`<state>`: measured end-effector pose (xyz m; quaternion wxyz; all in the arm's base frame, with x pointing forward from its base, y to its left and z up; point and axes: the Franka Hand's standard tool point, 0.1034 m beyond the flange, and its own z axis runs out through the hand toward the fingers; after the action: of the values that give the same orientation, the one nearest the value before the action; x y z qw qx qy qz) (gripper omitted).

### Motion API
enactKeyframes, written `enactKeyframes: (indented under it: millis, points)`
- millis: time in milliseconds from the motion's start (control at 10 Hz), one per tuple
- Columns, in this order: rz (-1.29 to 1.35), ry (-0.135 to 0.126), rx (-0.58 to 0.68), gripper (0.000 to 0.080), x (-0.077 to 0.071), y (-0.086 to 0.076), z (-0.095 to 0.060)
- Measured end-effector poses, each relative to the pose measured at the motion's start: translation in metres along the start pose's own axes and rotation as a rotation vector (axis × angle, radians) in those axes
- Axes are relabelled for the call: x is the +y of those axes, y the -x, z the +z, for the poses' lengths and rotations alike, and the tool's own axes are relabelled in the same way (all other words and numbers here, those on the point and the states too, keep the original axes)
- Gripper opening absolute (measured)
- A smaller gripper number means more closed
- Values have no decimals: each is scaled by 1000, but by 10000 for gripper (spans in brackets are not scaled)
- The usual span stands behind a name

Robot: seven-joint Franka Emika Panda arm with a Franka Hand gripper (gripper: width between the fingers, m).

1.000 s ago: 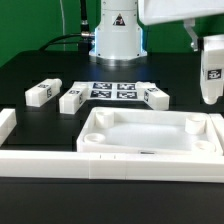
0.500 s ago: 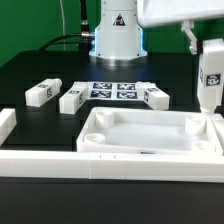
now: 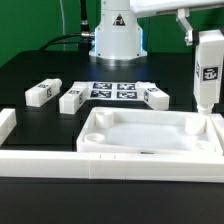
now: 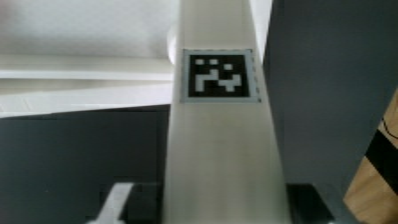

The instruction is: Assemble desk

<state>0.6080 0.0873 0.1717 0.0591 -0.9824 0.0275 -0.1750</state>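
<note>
A white tray-like tabletop (image 3: 140, 130) fills the lower centre of the exterior view. At the right edge of the frame, an upright leg (image 3: 206, 85) hangs over the tabletop's far right corner, clamped at its top by the half-closed gripper (image 3: 209, 40). Three loose legs (image 3: 72, 97) lie left and centre. The leg's foot seems just above the corner socket. Best to lower it straight and vertical, then twist it in.

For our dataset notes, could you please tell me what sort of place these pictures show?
Probably a robotics lab bench: a black table before a green backdrop, a marker board at the arm's white base, and tagged white legs lying by the tabletop.
</note>
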Motion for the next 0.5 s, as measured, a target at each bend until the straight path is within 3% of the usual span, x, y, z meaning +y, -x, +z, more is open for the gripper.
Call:
enactKeyframes:
  millis: [100, 300, 500]
  points:
    - [-2, 0, 12, 291, -1, -1, 0]
    - [-55, -5, 178, 291, -8, -4, 8]
    - [-70, -3, 205, 291, -7, -6, 11]
